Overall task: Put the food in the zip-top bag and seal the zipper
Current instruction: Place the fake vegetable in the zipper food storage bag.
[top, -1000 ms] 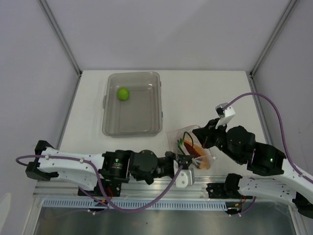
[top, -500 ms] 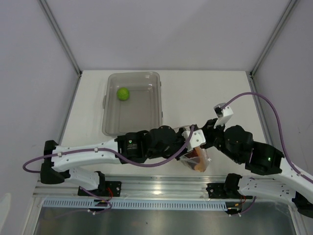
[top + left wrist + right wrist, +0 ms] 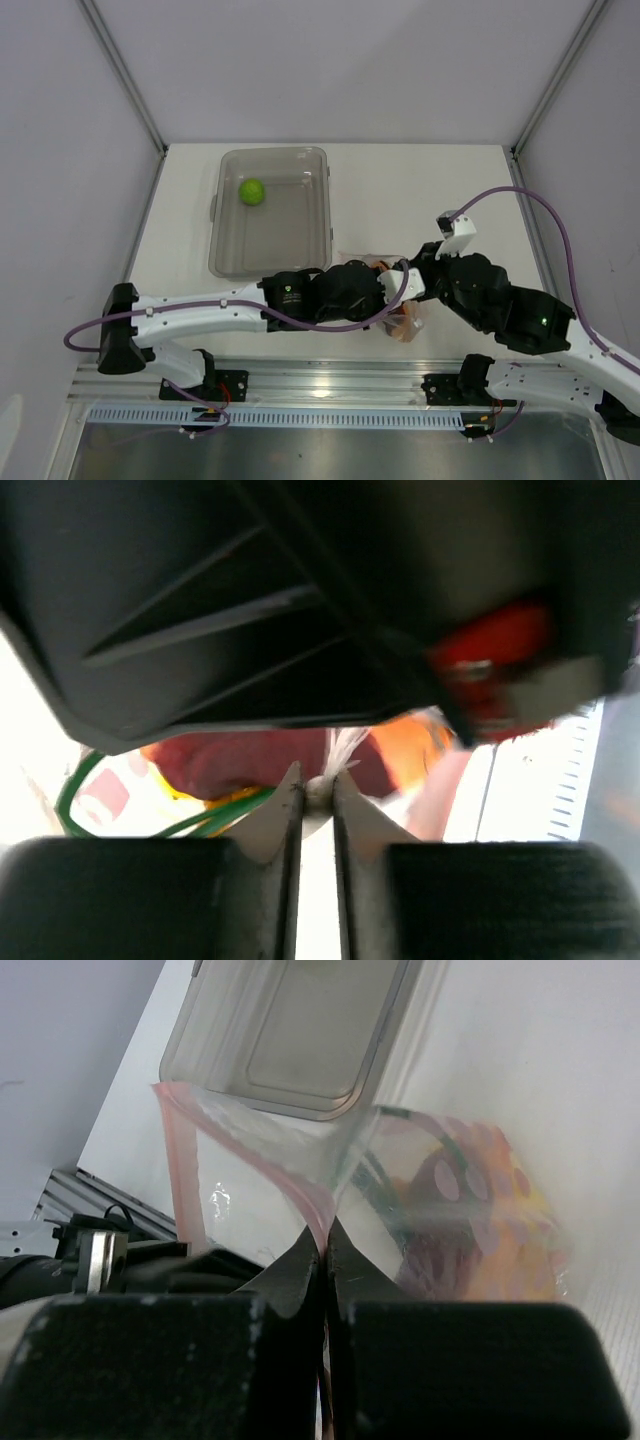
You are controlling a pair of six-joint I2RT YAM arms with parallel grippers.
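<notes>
The zip-top bag (image 3: 404, 326) hangs crumpled between both grippers at the table's near middle. In the right wrist view the bag (image 3: 260, 1150) is transparent, and my right gripper (image 3: 325, 1232) is shut on its pink-red zipper (image 3: 178, 1160). Inside it lie a dark-red slice (image 3: 455, 1225), a green stalk (image 3: 375, 1175) and orange food (image 3: 530, 1260). My left gripper (image 3: 318, 783) is starting to open on a pinch of the bag's plastic, with the dark-red slice (image 3: 250, 760), green stalk (image 3: 100, 802) and orange piece (image 3: 415, 748) just beyond. A green lime (image 3: 251, 190) lies in the bin.
A rigid clear grey bin (image 3: 300, 255) stands at the back left and also shows in the right wrist view (image 3: 290, 1030). The left arm (image 3: 210, 310) stretches across the near edge. The right arm's dark body (image 3: 300, 600) fills the top of the left wrist view.
My left arm lowered its gripper beside the right gripper at the bag. The bag has bunched up beneath them.
</notes>
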